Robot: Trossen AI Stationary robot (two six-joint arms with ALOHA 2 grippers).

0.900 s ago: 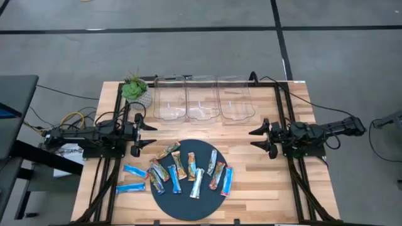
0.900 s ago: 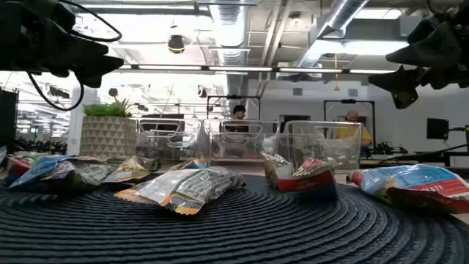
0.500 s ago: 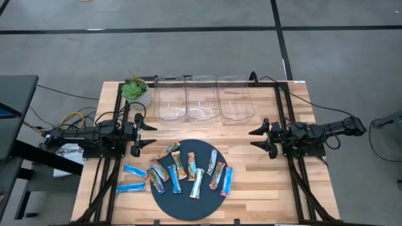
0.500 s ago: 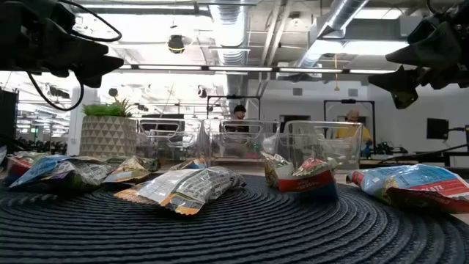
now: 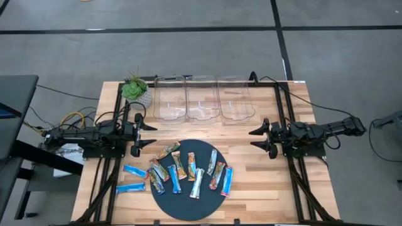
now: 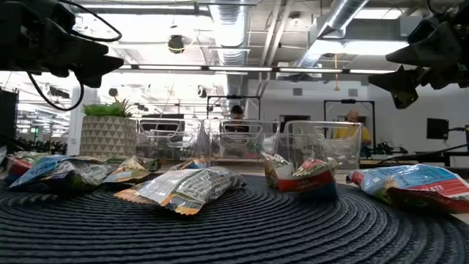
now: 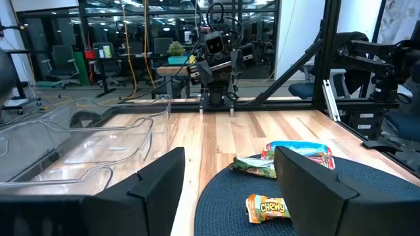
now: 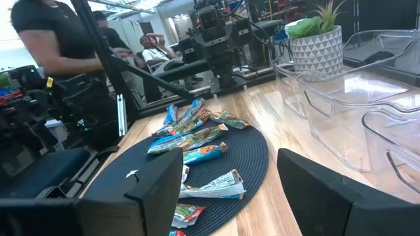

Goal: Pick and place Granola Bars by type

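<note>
Granola bars [image 5: 188,172] lie scattered on a round dark mat [image 5: 188,207], between and below both empty, open grippers, left [image 5: 148,134] and right [image 5: 252,139]; three clear bins [image 5: 203,98] stand beyond, potted plant [image 5: 134,89] beside them.

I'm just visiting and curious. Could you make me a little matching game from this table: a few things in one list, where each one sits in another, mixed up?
Things:
1. Round dark woven mat
2. Green plant in a white patterned pot
3. Three clear plastic bins
4. Two bright blue wrapped granola bars

Places:
A. In a row along the table's far edge
B. At the far left corner
C. On the bare wood left of the mat
D. At the table's near middle, under most of the bars

Pairs: 1-D, 2-B, 3-A, 4-C
</note>
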